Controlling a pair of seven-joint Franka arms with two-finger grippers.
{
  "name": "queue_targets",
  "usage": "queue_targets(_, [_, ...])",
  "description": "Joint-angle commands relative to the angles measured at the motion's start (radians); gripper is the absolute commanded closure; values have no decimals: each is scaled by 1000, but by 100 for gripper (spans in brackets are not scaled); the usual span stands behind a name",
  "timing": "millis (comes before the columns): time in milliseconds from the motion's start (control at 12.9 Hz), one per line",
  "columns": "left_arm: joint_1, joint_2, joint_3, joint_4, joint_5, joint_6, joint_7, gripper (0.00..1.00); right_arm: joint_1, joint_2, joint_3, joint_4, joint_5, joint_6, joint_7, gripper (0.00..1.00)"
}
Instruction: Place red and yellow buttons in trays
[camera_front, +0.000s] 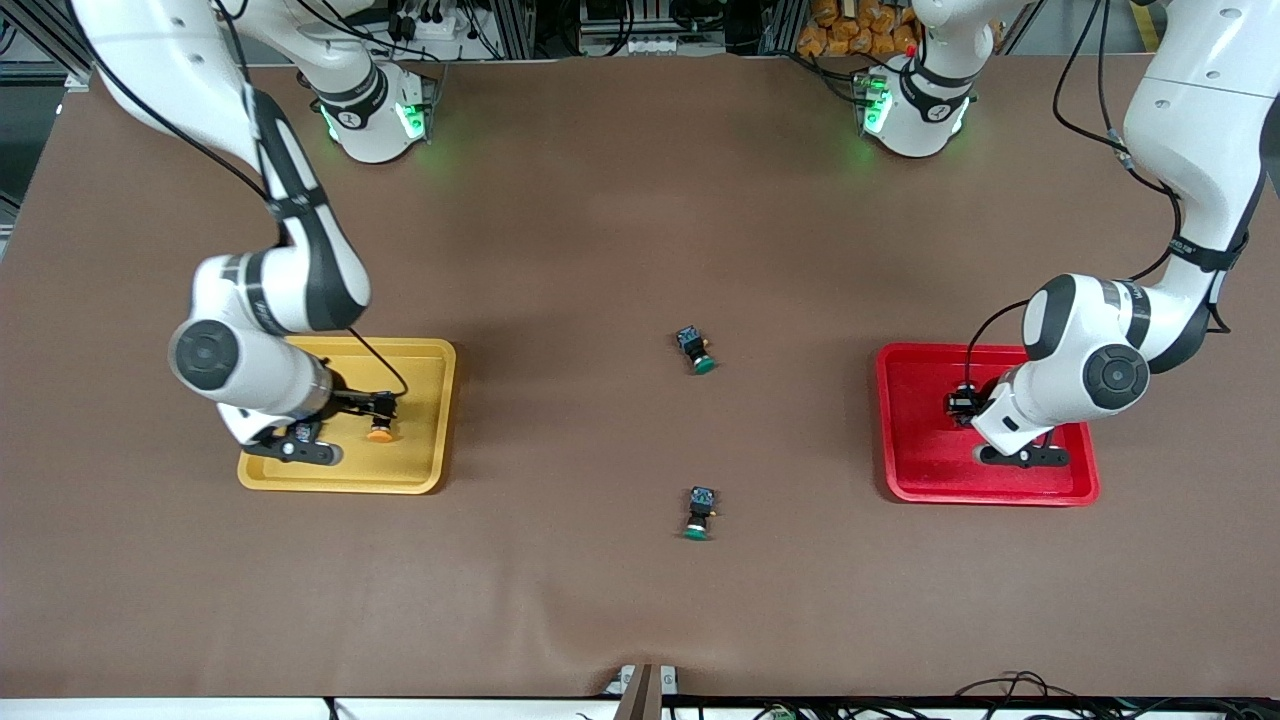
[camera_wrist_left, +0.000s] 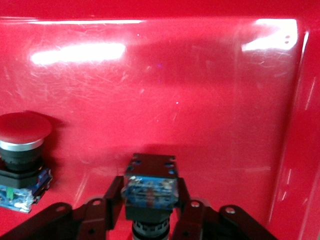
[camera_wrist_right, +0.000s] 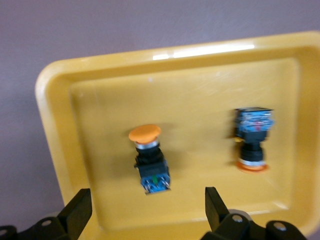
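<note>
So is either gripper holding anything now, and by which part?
The left gripper is letting go of a button's block body, over the red tray. The right gripper is open, empty.

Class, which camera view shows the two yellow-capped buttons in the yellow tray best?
The right wrist view: both yellow-capped buttons lie fully visible inside the yellow tray, with the open right hand above them. The front view shows only one; the arm hides the rest. The left wrist view shows none.

green-capped switches (camera_front: 696, 350) mid-table, open tabletop (camera_front: 640, 200) around
</note>
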Motion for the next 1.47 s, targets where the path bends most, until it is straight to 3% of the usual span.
queue_targets(0, [10,-13,-11,-9,21,16,3,0,-77,-88,8,44,-12,-134,-159,0])
queue_targets(310, [10,-107,-20,5,9,-57,-11,0,-128,-217,6,121,-26,-318,-267,0])
queue_targets(621, [11,-313,-72,89,-44,-330,6,0,-129,-260,8,271,-60,-490,-345,0])
queue_targets(776, [11,-388,-82,167,-115,-471,24,0,-169,-323,9,215,-58,-475,-362,0])
queue_targets(1086, [11,-398,-77,493,-178,-804,49,0,-238,-484,8,102,-51,-472,-456,0])
queue_targets(1397, [13,-446,-79,515,-187,-832,54,0,-229,-517,14,103,-60,-501,-456,0])
